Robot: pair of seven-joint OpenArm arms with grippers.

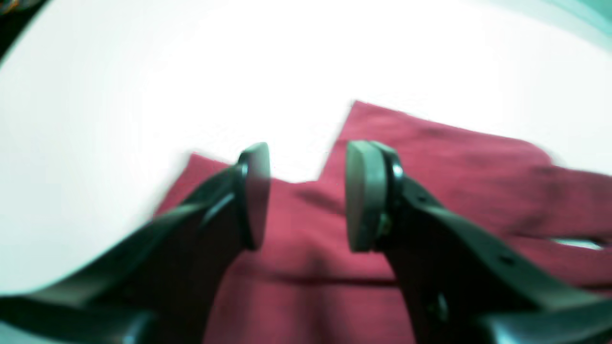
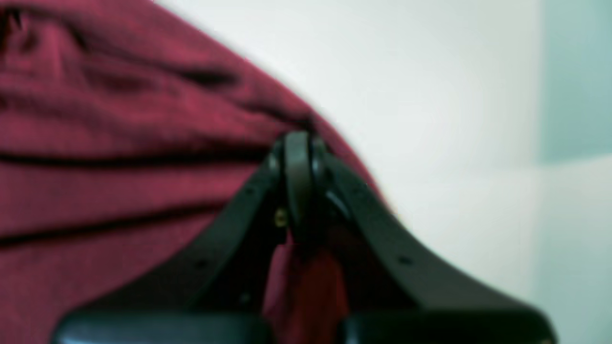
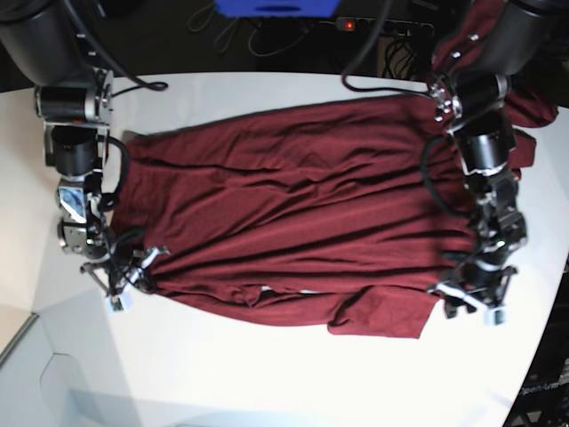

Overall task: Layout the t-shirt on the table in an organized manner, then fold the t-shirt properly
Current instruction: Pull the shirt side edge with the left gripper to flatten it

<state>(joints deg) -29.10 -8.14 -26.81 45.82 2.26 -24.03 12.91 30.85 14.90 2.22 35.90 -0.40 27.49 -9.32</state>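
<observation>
Plain maroon t-shirt [image 3: 302, 222], white table [image 3: 267, 374]

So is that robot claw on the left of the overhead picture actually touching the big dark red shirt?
Touching. In the right wrist view the right gripper is shut on a pinch of the t-shirt, cloth bunched between its fingers.

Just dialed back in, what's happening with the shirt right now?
The t-shirt is spread across the table, still wrinkled and not yet folded. The right tool is shut on the t-shirt, pinching its edge. The left tool is open above the other end, near a sleeve, holding nothing. So one side is gripped, the other isn't yet.
</observation>
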